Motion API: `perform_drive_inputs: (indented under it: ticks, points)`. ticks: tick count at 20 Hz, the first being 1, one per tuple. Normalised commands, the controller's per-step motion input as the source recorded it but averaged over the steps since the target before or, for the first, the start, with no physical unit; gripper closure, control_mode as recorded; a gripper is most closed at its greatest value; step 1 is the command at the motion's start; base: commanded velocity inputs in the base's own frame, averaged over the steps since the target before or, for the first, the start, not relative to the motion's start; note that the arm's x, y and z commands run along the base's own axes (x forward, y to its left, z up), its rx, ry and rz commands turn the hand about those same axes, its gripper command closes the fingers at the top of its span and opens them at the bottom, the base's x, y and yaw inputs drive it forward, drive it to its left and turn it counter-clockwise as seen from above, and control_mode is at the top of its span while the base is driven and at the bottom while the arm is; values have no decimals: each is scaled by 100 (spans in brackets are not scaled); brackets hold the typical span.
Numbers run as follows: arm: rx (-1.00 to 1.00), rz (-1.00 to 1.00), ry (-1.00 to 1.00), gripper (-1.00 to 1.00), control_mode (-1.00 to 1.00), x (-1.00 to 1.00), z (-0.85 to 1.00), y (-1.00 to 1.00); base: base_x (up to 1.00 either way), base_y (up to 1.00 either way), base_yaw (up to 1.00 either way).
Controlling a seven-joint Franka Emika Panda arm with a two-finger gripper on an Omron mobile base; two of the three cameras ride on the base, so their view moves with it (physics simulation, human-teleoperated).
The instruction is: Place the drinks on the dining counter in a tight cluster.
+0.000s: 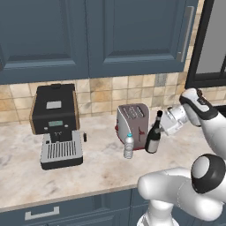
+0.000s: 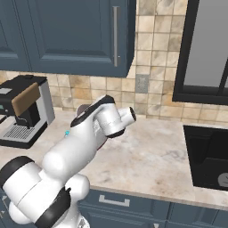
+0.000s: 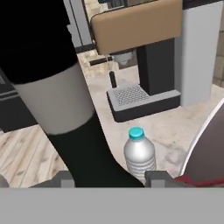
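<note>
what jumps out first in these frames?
The white arm reaching over the beige counter, its claw closed on the dark wine bottle beside the toaster. A small blue-capped water bottle stands just in front, and a black coffee machine sits at left.

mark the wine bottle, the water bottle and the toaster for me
wine bottle [image 1: 153,140]: left base view, on its dark lower body.
water bottle [image 1: 128,148]: left base view, on its clear body below the blue cap.
toaster [image 1: 131,120]: left base view, on its silver front face.
</note>
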Motion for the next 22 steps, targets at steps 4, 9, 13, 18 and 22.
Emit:
perform_drive_inputs:
  ticks: [4, 9, 13, 18, 22]
  points:
    - [7, 0, -4, 100, -100, -43, 85, 0, 0, 0, 0]
    - [8, 0, -7, 100, -100, -63, 71, 0, 0, 0, 0]
    - [9, 0, -12, 100, -100, -77, 46, 0, 0, 0, 0]
    - [4, 1, -14, 100, -100, -58, 47, 0, 0, 0, 0]
    - [0, 0, -11, 100, -100, -36, 34, 0, 0, 0, 0]
